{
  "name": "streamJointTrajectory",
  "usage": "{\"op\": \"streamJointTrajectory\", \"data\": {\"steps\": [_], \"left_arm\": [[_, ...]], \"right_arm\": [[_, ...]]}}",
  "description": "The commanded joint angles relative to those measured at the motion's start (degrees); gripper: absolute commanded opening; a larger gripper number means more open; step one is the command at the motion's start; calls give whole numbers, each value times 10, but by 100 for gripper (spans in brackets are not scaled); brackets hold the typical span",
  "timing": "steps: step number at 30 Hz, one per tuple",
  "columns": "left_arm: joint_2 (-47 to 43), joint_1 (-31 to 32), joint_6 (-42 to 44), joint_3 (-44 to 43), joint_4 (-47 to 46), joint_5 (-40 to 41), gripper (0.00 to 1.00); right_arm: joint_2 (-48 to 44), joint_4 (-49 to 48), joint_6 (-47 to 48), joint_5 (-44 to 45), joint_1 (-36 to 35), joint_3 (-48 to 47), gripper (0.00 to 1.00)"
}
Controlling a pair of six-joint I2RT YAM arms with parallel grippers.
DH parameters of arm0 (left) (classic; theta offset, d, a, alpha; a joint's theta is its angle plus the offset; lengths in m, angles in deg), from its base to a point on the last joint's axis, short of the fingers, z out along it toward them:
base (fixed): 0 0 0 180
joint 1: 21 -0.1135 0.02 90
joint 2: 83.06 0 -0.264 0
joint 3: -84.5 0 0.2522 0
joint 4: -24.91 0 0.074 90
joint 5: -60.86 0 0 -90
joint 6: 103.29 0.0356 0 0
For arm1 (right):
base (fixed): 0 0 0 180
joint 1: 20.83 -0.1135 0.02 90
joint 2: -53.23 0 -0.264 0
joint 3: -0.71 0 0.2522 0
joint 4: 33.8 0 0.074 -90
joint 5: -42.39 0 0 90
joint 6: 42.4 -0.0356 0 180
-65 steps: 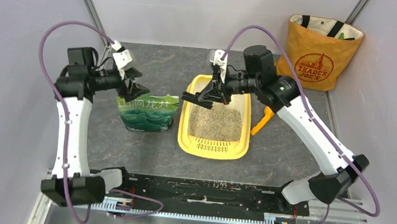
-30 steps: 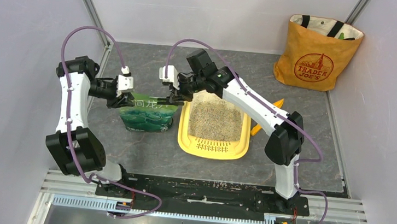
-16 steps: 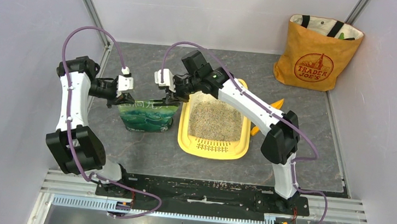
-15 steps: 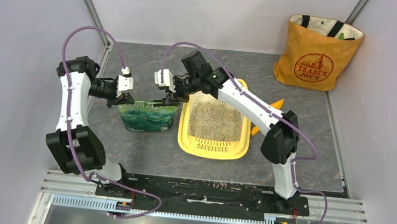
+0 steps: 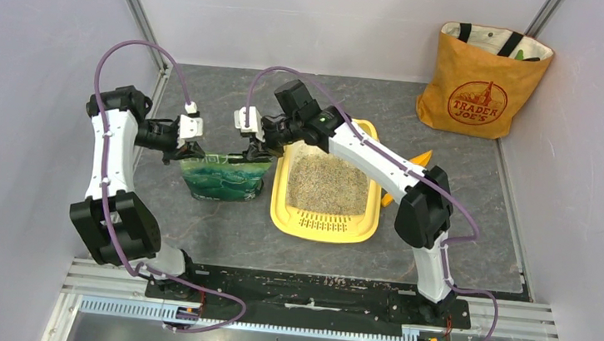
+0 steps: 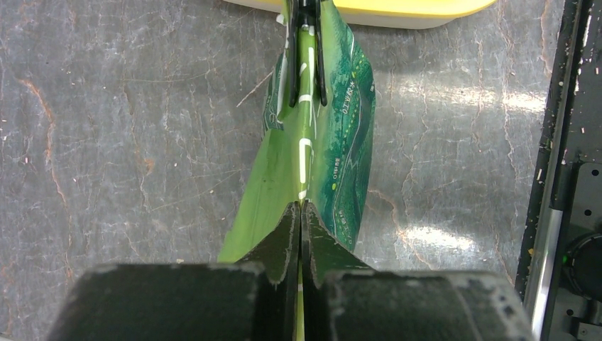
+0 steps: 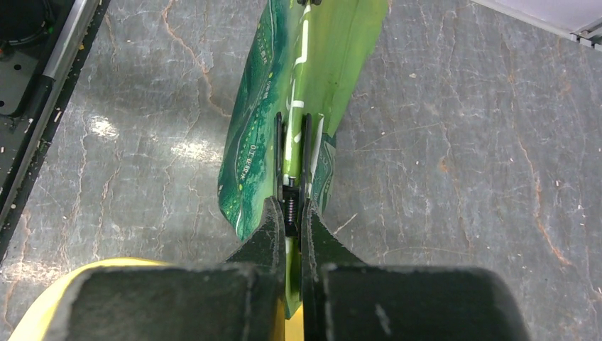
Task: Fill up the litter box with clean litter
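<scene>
**My left gripper pinches the top edge of the green litter bag while my right holds a black clip over it**

My left gripper (image 6: 302, 211) is clamped on the left end of the crinkly green litter bag's (image 5: 223, 178) top edge. Its fingers press flat together with the plastic between them. My right gripper (image 7: 292, 135) is closed on a black clip, whose two long arms straddle the right end of the same edge.

The bag stands upright on the dark grey stone-patterned table (image 5: 218, 229), its top held in my left grip. Just beside it, to the right, lies the yellow litter box (image 5: 322, 229), with its slotted grate at the near end. Grey-beige litter (image 5: 329, 181) covers the floor of the box behind the grate.

An orange-yellow scoop (image 5: 422, 158) lies along the box's right side, mostly hidden by my right arm. An orange Trader Joe's tote bag (image 5: 481, 83) stands in the far right corner.
</scene>
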Motion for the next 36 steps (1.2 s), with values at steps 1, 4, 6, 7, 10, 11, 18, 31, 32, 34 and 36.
{"op": "streamJointTrajectory", "data": {"steps": [1,4,6,7,10,11,18,31,32,34,36], "left_arm": [[4,0,6,-2,19,-23,2],[7,0,6,-4,18,-24,2],[6,0,5,-4,18,-22,2],[6,0,5,-4,18,-22,2],[7,0,4,-3,18,-19,2],[6,0,5,-4,18,-18,2],[7,0,5,-7,18,-20,2],[6,0,6,-9,18,-23,2],[6,0,6,-9,19,-24,2],[6,0,1,-9,20,-29,2],[5,0,-5,-7,20,-32,2]], "right_arm": [[-4,-63,-18,-27,-2,27,0],[-3,-72,-23,-29,-2,35,0],[-2,-75,-23,-27,-2,40,0],[-3,-75,-24,-27,-2,41,0],[-5,-74,-21,-28,-1,47,0],[-6,-73,-19,-29,-1,48,0],[-8,-50,-1,-20,0,49,0],[-10,-59,-17,-15,-1,43,45],[-10,-60,-22,-16,-1,41,49],[-13,-64,-36,-17,-1,35,58],[-18,-74,-56,-16,-1,31,67]]}}
